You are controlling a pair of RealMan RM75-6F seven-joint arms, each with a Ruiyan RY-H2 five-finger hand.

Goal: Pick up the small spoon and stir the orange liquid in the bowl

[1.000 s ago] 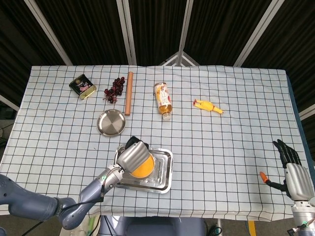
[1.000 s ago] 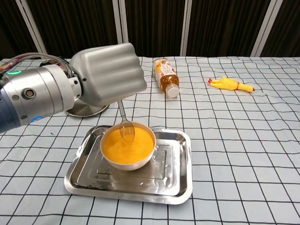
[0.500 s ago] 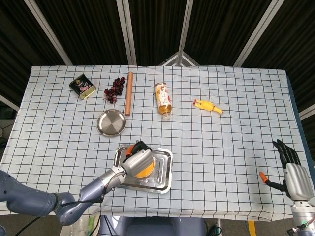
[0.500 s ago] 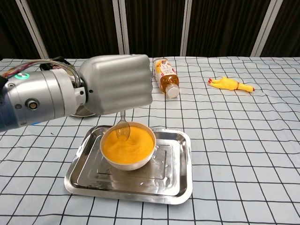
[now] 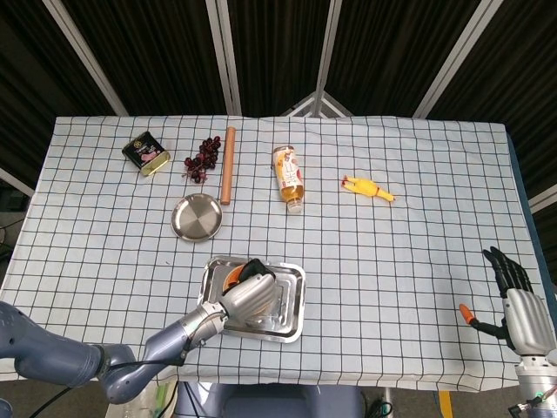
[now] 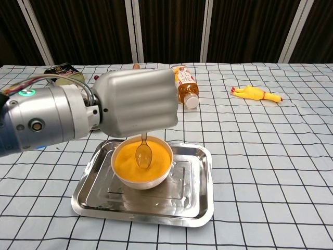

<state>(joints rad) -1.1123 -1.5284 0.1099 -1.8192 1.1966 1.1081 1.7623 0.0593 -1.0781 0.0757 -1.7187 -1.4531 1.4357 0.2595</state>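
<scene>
Left robot hand (image 6: 136,102) clenched around the handle of the small spoon (image 6: 143,154), knuckles toward the chest camera; the handle's upper part is hidden inside the fist. The spoon hangs nearly upright with its clear bowl-end dipped into the orange liquid (image 6: 130,162) of the bowl (image 6: 141,179), which stands in the steel tray (image 6: 195,203) on the checked tabletop (image 6: 270,172).

In the head view the same robot hand (image 5: 252,296) covers most of the bowl, leaving only a sliver of orange liquid (image 5: 231,279) at its upper left; the spoon cannot be made out there, and the tray (image 5: 294,296) is partly hidden.

Right robot hand (image 5: 520,306) appears only in the head view, at the tabletop's near right corner, fingers spread and extended, grasping nothing; its thumb has an orange tip.

Also on the tabletop: bottle (image 5: 290,177) lying flat, its label print illegible; yellow rubber chicken (image 5: 367,188); round steel plate (image 5: 196,217); wooden rod (image 5: 228,164); dark grapes (image 5: 202,158); tin (image 5: 145,153) with unreadable lid print. In the chest view the left arm hides the plate, and the grapes fall behind it.
</scene>
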